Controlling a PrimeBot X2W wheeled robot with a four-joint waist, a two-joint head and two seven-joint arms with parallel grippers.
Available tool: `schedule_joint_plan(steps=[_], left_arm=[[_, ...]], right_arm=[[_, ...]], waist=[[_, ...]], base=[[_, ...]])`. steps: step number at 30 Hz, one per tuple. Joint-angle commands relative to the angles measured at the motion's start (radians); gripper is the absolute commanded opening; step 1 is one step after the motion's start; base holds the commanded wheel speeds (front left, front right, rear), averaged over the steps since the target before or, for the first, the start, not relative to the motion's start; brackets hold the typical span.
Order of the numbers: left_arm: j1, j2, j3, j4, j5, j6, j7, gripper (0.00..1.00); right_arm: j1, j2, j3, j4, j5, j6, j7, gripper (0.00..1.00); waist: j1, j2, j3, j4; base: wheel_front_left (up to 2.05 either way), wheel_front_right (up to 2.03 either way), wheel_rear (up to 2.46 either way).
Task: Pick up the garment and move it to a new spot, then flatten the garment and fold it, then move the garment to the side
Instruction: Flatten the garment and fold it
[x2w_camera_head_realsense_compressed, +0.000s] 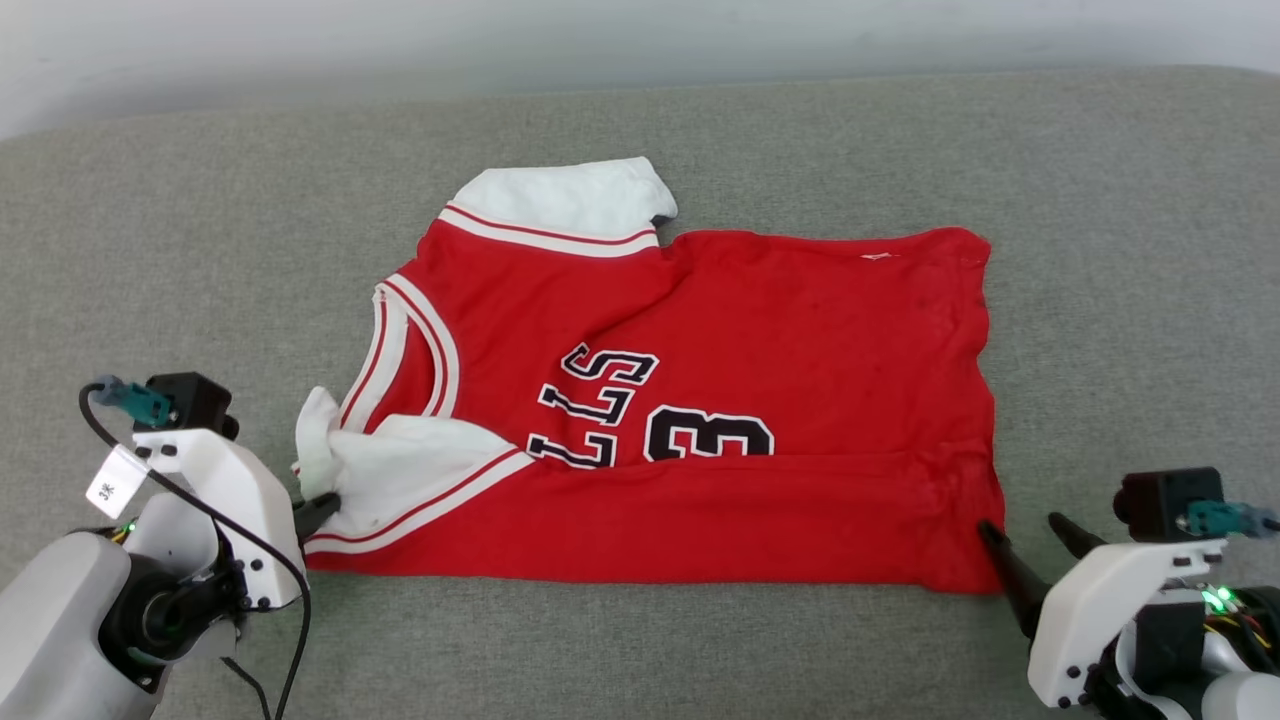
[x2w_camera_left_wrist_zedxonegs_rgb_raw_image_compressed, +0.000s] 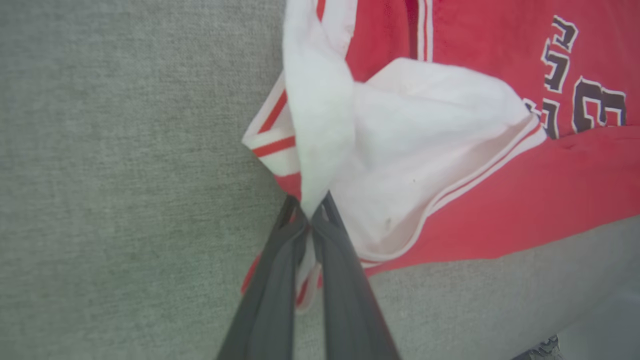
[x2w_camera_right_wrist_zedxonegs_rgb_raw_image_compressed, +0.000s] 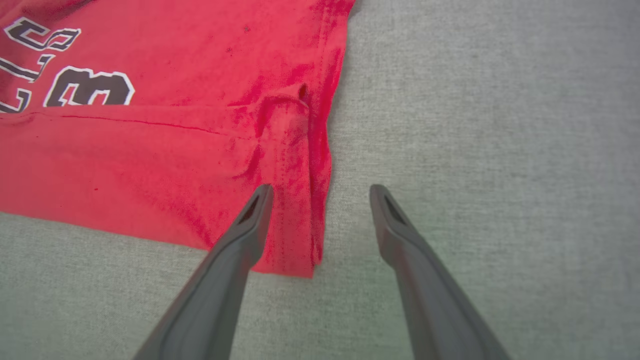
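While my left gripper (x2w_camera_head_realsense_compressed: 322, 505) pinches the white sleeve (x2w_camera_head_realsense_compressed: 400, 470) at lower left, my right gripper (x2w_camera_head_realsense_compressed: 1022, 525) stands spread (one finger over the hem) beside the red jersey (x2w_camera_head_realsense_compressed: 760, 340), which lies mid-frame.

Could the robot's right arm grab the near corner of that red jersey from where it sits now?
Probably yes. The right gripper is open, its two dark fingers straddling the hem corner of the red jersey with white sleeves; nothing lies between on the grey fabric surface.
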Motion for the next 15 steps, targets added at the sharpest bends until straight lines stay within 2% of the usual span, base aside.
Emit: schedule_joint_plan(steps=[1, 12, 15], left_arm=[[-0.013, 0.004, 0.0, -0.01, 0.006, 0.004, -0.007, 0.0], [-0.012, 0.002, 0.002, -0.086, 0.016, 0.012, -0.022, 0.0], [-0.009, 0.0, 0.005, -0.09, 0.014, 0.009, -0.03, 0.0]], right_arm=[[-0.018, -0.006, 0.005, -0.006, 0.005, -0.001, 0.013, 1.0], [-0.068, -0.009, 0.075, 0.136, 0.062, -0.001, 0.163, 1.0], [-0.078, -0.003, 0.083, 0.164, 0.078, 0.0, 0.18, 0.0]], waist=[[0.0, -0.0001, 0.005, 0.006], [0.0, -0.0001, 0.05, 0.041], [0.0, -0.0001, 0.056, 0.045]], base=[[0.0, 0.0, 0.0], [0.0, 0.0, 0.0], [0.0, 0.0, 0.0]])
